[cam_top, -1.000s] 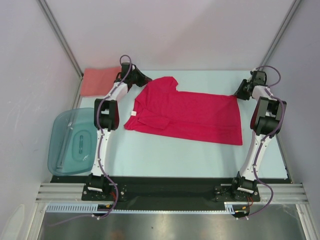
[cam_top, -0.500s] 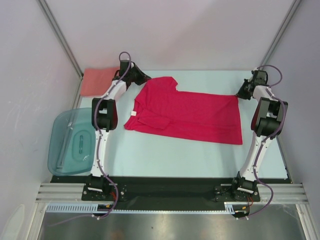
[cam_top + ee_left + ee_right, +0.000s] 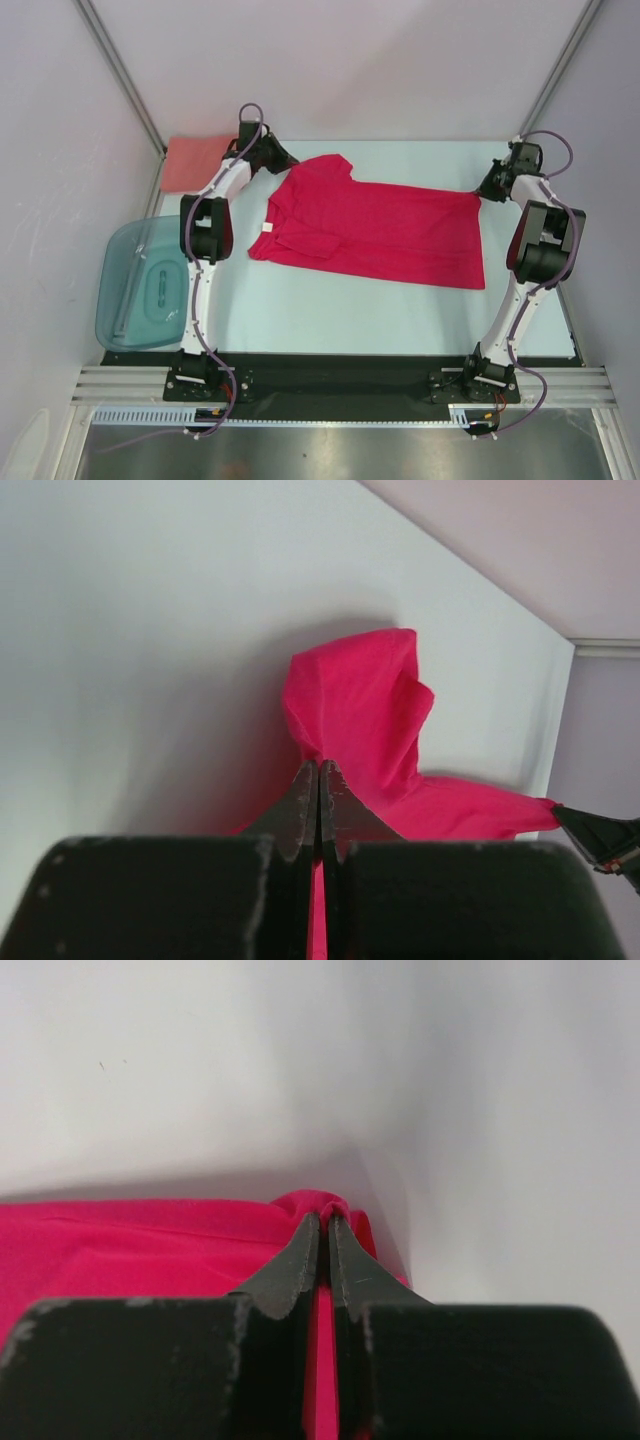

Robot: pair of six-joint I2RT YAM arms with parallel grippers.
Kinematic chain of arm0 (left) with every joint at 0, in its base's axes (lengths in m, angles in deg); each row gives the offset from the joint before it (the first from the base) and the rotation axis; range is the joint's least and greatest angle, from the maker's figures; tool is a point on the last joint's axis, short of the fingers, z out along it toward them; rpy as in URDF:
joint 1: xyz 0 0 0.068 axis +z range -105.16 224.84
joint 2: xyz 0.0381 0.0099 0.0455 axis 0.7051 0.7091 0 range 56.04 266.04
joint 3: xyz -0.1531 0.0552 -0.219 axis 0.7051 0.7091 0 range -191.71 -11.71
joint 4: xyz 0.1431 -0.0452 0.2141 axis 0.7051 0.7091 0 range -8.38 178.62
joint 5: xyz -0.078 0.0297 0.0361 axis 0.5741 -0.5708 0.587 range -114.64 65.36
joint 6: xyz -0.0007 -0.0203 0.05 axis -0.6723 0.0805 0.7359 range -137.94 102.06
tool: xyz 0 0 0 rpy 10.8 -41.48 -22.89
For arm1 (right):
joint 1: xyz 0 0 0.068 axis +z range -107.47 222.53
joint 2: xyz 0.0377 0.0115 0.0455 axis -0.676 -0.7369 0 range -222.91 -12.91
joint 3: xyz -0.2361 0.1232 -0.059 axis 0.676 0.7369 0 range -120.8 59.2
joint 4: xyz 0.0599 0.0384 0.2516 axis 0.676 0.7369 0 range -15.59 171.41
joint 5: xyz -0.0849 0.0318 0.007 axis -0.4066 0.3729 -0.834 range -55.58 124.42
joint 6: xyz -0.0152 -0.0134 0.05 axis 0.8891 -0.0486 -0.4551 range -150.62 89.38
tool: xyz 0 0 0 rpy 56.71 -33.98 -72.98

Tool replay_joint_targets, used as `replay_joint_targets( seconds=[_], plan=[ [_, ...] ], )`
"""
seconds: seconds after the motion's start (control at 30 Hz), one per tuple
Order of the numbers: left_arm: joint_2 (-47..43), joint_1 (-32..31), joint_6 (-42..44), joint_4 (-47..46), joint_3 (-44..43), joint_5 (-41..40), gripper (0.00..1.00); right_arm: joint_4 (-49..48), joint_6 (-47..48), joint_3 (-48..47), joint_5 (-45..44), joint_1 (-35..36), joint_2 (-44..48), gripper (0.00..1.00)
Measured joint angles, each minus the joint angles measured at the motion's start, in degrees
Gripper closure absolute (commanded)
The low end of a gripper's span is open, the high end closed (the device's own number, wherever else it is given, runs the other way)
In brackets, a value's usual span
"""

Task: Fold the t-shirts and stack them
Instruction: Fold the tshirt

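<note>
The crimson-red t-shirt [image 3: 375,228] lies spread across the far half of the table, folded lengthwise, sleeve end to the left. My left gripper [image 3: 287,159] is shut on its far-left edge; in the left wrist view red cloth [image 3: 360,715] sits pinched between the closed fingertips [image 3: 319,768]. My right gripper [image 3: 480,192] is shut on its far-right corner; in the right wrist view a nub of red cloth [image 3: 322,1205] bulges over the closed tips [image 3: 322,1222]. The salmon-pink t-shirt [image 3: 195,162] lies folded at the far left corner.
A translucent teal plastic tub [image 3: 145,285] sits on the table at its left edge. Grey walls and metal posts close in the far side. The right gripper's tip [image 3: 600,838] shows at the lower right of the left wrist view.
Both grippers have shifted slightly outward and up while holding the red shirt's corners; the shirt's far edge is pulled a little tauter.
</note>
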Motion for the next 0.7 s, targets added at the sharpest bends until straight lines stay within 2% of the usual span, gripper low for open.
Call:
replay_joint_targets(
  seconds=[0.4, 0.7],
  plan=[
    [-7.1, 0.1, 3.4, 3.1, 7.8, -3.0, 1.00, 0.1, 0.0, 6.1, 0.9, -0.3, 6.6, 1.00],
    [-10.4, 0.4, 5.1, 4.2, 10.7, -4.3, 1.00, 0.1, 0.0, 7.8, 1.7, -0.5, 6.9, 1.00]
  ],
)
